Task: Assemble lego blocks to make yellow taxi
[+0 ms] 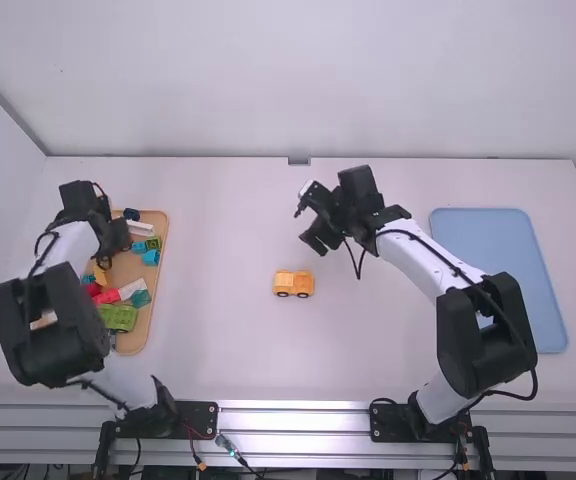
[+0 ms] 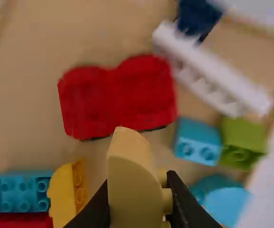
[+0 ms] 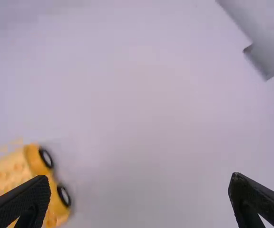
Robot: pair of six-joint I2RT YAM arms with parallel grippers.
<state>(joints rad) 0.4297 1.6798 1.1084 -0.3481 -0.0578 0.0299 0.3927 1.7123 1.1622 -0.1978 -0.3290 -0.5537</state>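
The left gripper (image 2: 138,207) grasps a curved yellow block (image 2: 133,173) above the tray (image 1: 153,315) at the desk's (image 1: 218,350) left side. The right gripper (image 3: 141,179) is released, above the desk, nearer its far edge than the yellow car body (image 1: 294,283). The car body stands on its wheels, about midway between near and far edges.

Likely faults:
1. Block rotates in the grip. Cause: pressure on a curved face.
2. Car body rolls during pressing. Cause: free wheels, no bracing by the right gripper.
3. Block seats crookedly. Cause: studs misaligned before pressing.
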